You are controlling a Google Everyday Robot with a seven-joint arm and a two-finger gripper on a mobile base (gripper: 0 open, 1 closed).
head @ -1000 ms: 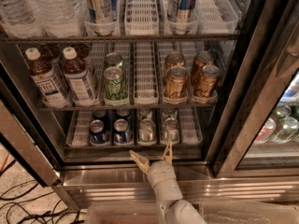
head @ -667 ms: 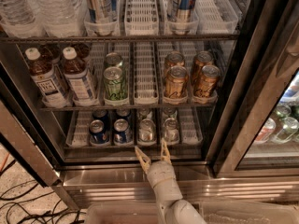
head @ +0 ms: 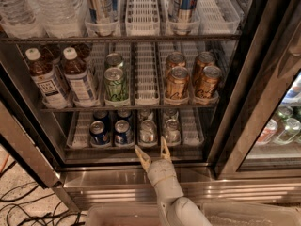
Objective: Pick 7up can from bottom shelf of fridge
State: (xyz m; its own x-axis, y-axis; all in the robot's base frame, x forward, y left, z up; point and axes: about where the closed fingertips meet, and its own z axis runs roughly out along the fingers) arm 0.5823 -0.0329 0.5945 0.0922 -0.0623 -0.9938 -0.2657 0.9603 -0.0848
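Observation:
The fridge (head: 235, 102) stands open. On its bottom shelf (head: 136, 148), two dark blue cans (head: 98, 132) stand on the left and two pale silvery cans on the right. The 7up can (head: 148, 132) is the left silvery one, and its twin (head: 171, 131) is beside it. More cans stand behind them. My gripper (head: 154, 153) is open, just in front of the shelf's front edge. It sits below the 7up can and touches nothing. Its fingers (head: 142, 157) point into the fridge.
The middle shelf holds four tea bottles (head: 47, 79), two green cans (head: 115, 84) and several bronze cans (head: 178, 83). The top shelf holds water bottles and tall cans. The glass door (head: 277, 102) stands to the right. Cables (head: 28, 211) lie on the floor at the left.
My gripper has moved forward and slightly up toward the bottom shelf's front edge. The fingers stand a little closer together. The cans have not moved.

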